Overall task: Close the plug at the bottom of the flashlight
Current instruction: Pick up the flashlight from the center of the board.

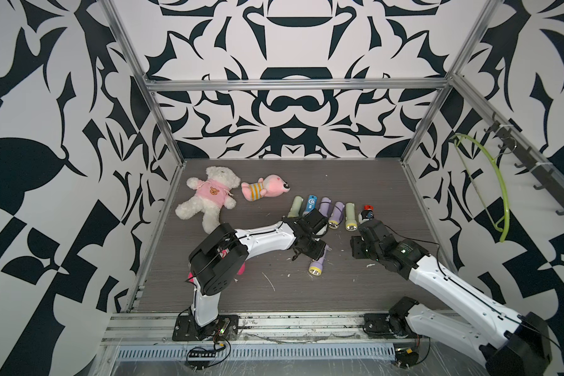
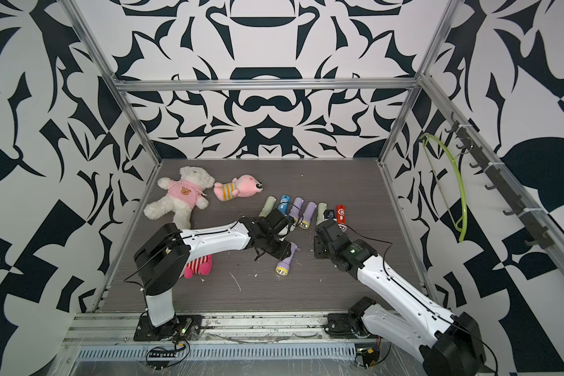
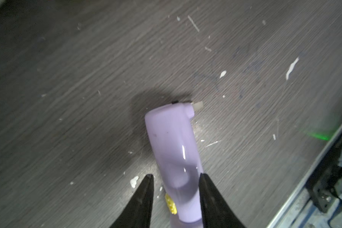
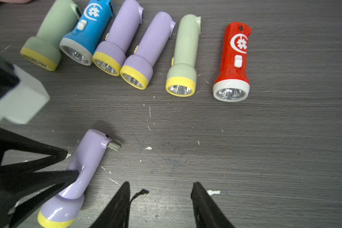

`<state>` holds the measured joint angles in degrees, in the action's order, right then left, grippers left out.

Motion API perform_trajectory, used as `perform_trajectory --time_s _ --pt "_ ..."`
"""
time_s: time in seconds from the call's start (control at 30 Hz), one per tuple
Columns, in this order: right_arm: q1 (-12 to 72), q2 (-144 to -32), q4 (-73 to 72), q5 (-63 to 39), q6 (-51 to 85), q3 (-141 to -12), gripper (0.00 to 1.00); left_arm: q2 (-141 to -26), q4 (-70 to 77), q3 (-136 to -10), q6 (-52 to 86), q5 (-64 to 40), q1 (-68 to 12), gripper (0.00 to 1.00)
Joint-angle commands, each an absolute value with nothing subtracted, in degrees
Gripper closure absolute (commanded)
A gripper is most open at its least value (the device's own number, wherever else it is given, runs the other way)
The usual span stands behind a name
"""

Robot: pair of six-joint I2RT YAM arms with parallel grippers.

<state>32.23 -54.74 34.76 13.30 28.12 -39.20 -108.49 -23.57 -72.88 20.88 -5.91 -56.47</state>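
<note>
Straddling the purple flashlight [image 3: 172, 138] on the desk [image 3: 67, 79], my left gripper [image 3: 176, 175] stands narrowly parted, one finger touching the barrel. I judge it light, stiff and slippery, best held mid-barrel. Its plug [image 4: 114, 146] juts from the bottom end. My right gripper [image 4: 160, 183] hangs nearby, jaws apart and empty.
</note>
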Motion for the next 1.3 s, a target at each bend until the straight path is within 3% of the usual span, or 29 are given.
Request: perform_trajectory --time_s 0.0,0.9,1.27 --pt "31.01 -55.39 33.40 11.78 28.56 -39.28 0.47 -109.69 -26.66 -74.43 19.42 -4.14 -56.43 0.57" --pt "27.23 -58.18 31.90 10.37 29.42 -38.53 0.43 -121.52 -33.96 -84.28 18.28 12.84 -62.60 0.55" --pt "26.55 -58.62 31.29 10.07 29.71 -37.97 0.42 -122.19 -31.38 -83.50 19.06 14.02 -63.11 0.57"
